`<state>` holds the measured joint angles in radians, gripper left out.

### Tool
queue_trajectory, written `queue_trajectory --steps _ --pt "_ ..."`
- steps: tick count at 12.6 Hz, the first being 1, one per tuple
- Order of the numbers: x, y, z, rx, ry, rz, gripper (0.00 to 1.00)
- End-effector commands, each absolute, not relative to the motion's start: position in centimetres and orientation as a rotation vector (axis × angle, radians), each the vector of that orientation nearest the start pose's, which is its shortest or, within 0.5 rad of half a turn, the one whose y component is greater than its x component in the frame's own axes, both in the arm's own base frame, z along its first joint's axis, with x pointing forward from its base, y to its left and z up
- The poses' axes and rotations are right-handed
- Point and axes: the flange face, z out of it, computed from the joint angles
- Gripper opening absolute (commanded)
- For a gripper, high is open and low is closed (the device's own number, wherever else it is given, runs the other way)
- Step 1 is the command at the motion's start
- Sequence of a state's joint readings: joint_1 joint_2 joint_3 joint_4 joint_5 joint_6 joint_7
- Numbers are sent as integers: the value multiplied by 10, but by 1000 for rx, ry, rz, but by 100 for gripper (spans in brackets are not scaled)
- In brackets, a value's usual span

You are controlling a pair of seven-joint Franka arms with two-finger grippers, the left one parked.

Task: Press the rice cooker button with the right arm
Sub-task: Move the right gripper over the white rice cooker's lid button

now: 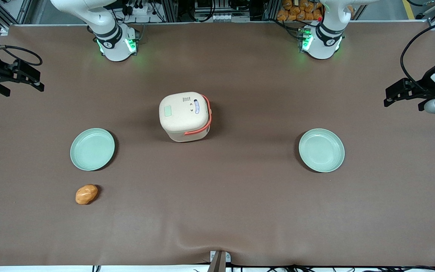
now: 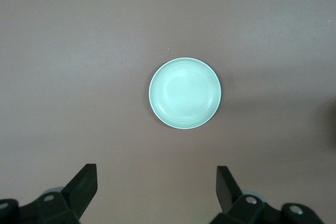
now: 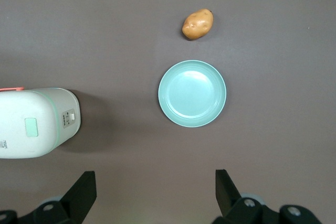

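The cream-beige rice cooker [image 1: 184,116] stands closed in the middle of the table, its orange-red handle [image 1: 206,121] lying along one side. Its top carries a pale green window [image 1: 167,111] and a small control strip [image 1: 196,107]. In the right wrist view the cooker [image 3: 37,124] shows with a small button panel [image 3: 70,119] on its side wall. My right gripper [image 1: 25,90] hangs open and empty above the working arm's end of the table, well away from the cooker. In the right wrist view the gripper [image 3: 155,177] has its fingers wide apart over bare table.
A pale green plate [image 1: 92,149] lies between the gripper and the cooker, nearer the front camera; it also shows in the right wrist view [image 3: 192,93]. A potato [image 1: 86,194] lies nearer still. A second plate [image 1: 321,150] lies toward the parked arm's end.
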<state>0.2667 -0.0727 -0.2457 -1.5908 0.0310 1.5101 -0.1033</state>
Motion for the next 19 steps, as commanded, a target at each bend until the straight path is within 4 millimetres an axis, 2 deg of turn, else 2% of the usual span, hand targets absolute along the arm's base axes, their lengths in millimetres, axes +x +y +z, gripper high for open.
queue_trajectory --steps 1,4,6,8,10,11,13,14,16,18,19 --pt "524 31 652 -3072 -229 14 100" --pt "523 66 649 -3066 -288 18 99" --pt "520 93 647 -3069 -237 29 93" --pt "518 122 638 -3077 -229 61 81" --pt "516 153 628 -3087 -217 92 65" --pt "517 171 615 -3095 -247 123 51" --pt "515 202 590 -3112 -233 169 15" --pt "511 218 568 -3116 -213 228 5" --pt "499 244 527 -3116 -275 253 0" --pt "490 265 496 -3107 -331 206 0" --pt "491 269 482 -3103 -328 169 0"
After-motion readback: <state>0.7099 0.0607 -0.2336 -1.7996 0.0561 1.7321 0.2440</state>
